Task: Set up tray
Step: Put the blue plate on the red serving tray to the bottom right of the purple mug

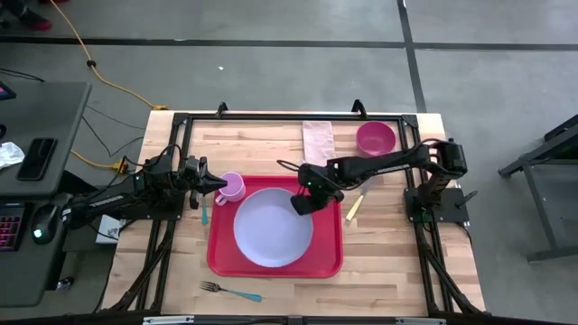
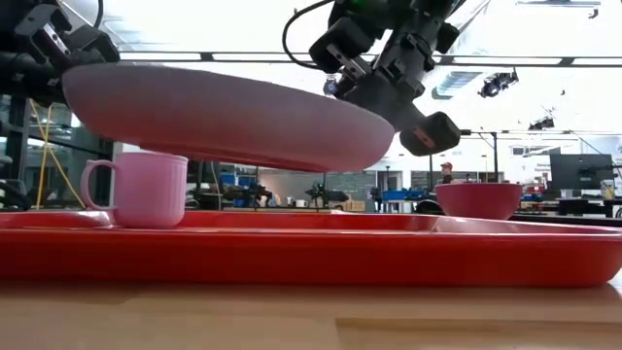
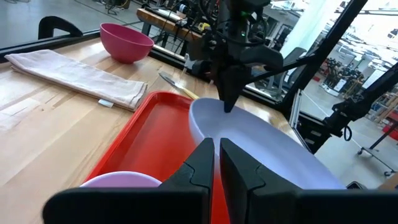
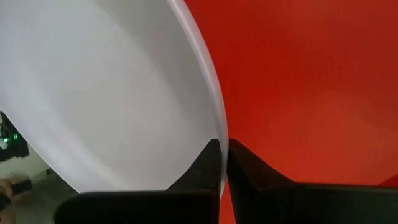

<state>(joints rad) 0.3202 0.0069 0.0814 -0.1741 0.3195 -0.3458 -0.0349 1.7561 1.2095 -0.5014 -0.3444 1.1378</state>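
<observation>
The red tray (image 1: 217, 262) lies in the middle of the table. Above it is a round lavender plate (image 1: 273, 227), with my right gripper (image 1: 298, 206) shut on its far right rim. In the low view the plate (image 2: 224, 117) shows its underside above the tray (image 2: 311, 253). A pink mug (image 1: 233, 187) stands upright on the tray's far left corner, its handle toward the table's left. My left gripper (image 1: 217, 185) hovers beside and above the mug, fingers (image 3: 199, 165) nearly together with nothing between them. My right gripper pinches the plate's rim (image 4: 214, 118) between its two fingers, one finger on the plate's upper face and one on its underside. The fingers slant down from the table's far right. The plate is lifted off the tray floor, roughly flat.
A pink bowl (image 1: 376, 138) and a folded beige cloth (image 1: 318, 140) lie at the far edge. A wooden-handled utensil (image 1: 355, 206) lies right of the tray, a teal-handled one (image 1: 204, 209) left of it. A fork (image 1: 230, 291) lies near the front edge.
</observation>
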